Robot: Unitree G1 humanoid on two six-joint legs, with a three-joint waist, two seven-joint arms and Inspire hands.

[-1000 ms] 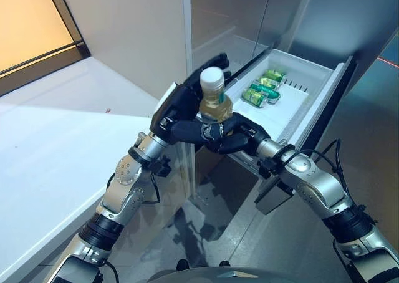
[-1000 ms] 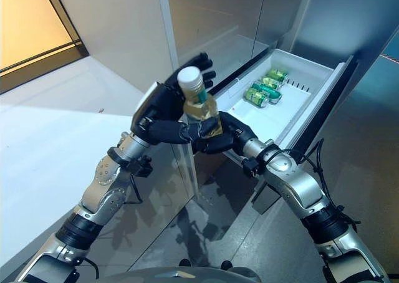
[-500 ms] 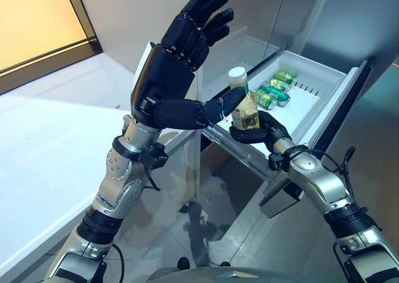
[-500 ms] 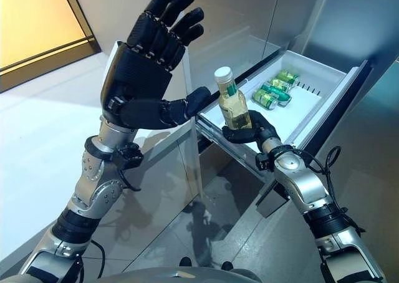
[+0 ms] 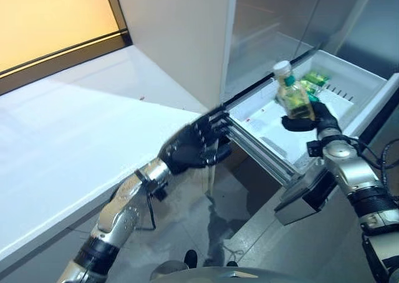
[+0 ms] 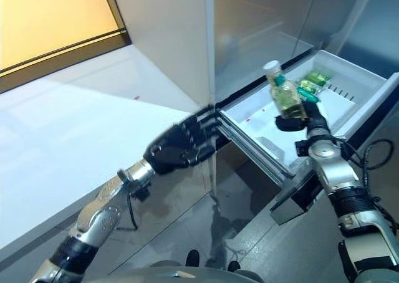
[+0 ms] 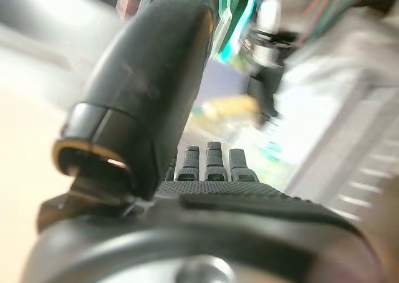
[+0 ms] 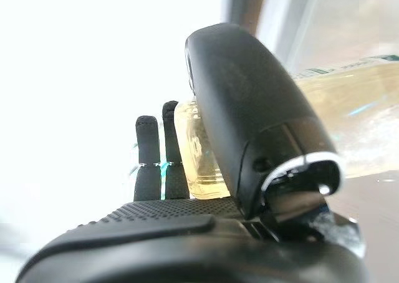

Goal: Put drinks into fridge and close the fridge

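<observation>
My right hand (image 5: 310,118) is shut on a clear bottle (image 5: 293,98) of yellow drink with a white cap and a green label, and holds it upright over the open white fridge drawer (image 5: 268,130). In the right wrist view the thumb (image 8: 249,108) lies across the bottle (image 8: 196,152). Green cans (image 5: 316,79) lie at the back of the drawer, just beyond the bottle. My left hand (image 5: 194,149) is open and empty, low by the drawer's near left corner; its fingers (image 7: 209,163) are straight in the left wrist view.
A white counter (image 5: 75,139) runs along the left. The fridge's steel front (image 5: 274,15) rises behind the drawer. The drawer's dark front panel (image 5: 383,111) stands out at the right. Grey floor (image 5: 249,233) lies below.
My left hand has let go and dropped from high and spread to low beside the drawer. My right hand has carried the bottle out over the drawer towards the cans. The camera has shifted too.
</observation>
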